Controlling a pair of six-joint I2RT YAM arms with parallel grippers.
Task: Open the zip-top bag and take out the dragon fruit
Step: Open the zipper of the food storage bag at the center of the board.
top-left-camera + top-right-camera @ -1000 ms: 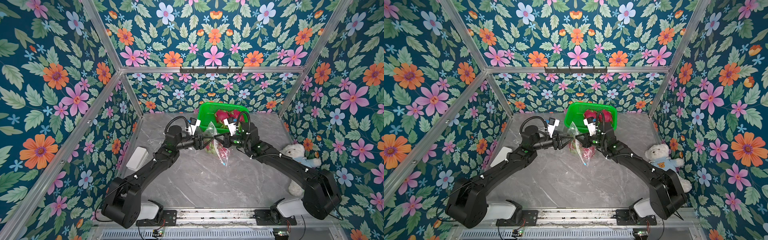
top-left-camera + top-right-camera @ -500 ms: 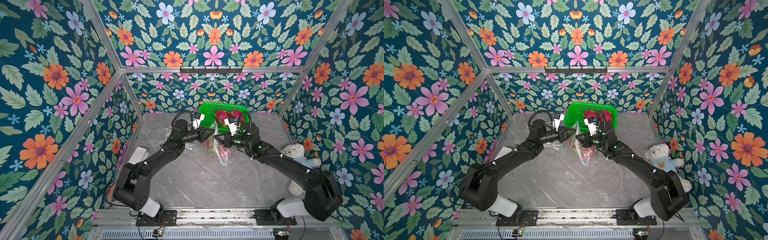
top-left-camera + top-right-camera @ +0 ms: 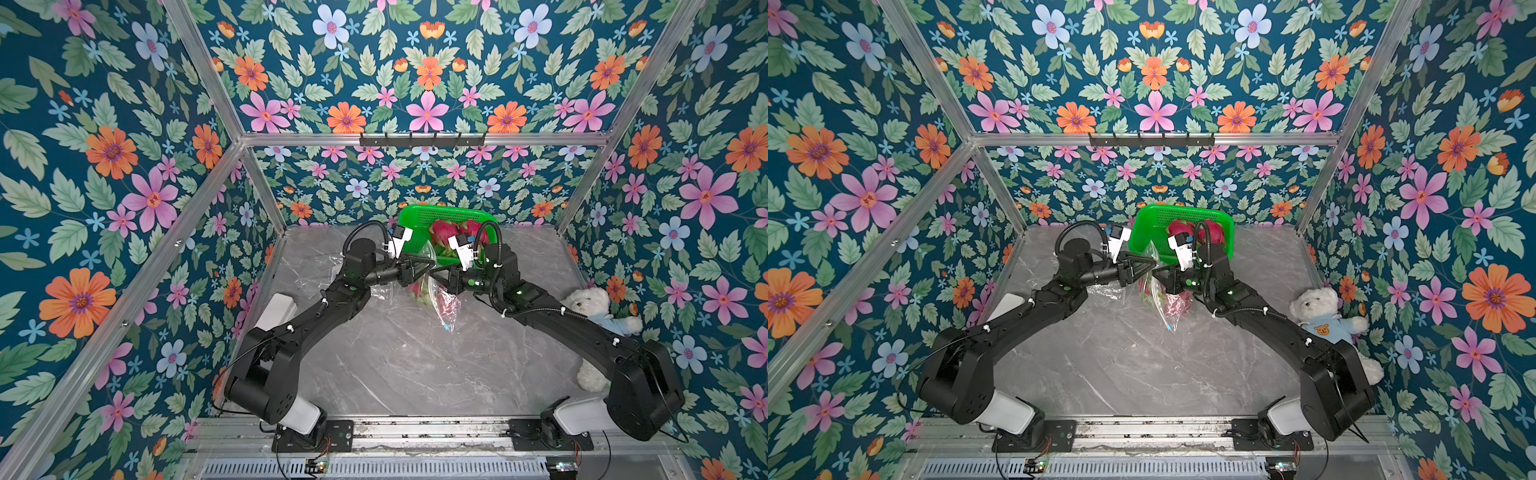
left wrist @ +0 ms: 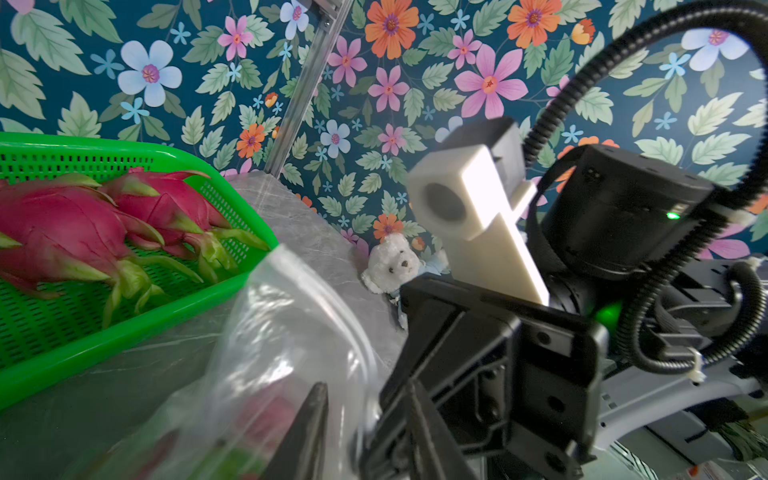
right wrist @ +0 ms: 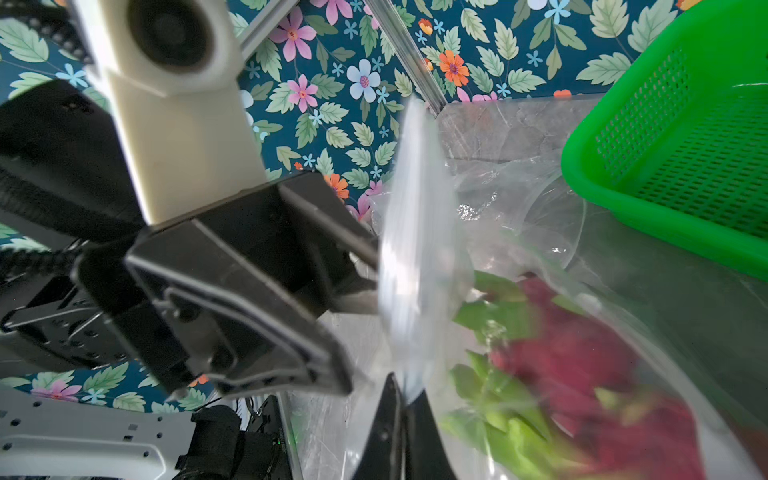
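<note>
Plastic zip-top bag [image 3: 441, 300] sits clamped in the right end effector [image 5: 401, 401] (left end effector [image 5: 370, 274]: cannot tell). The weight of the dragon fruit [image 5: 582, 365] may pull it free.

Table [image 3: 395, 365] front lies open; basket [image 3: 415, 220] and bag [image 3: 442, 299] block the back, teddy bear [image 3: 590, 299] the right.

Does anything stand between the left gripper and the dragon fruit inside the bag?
Yes. The clear film of the zip-top bag lies between the left gripper and the dragon fruit; the right gripper pinches the bag's edge.
</note>
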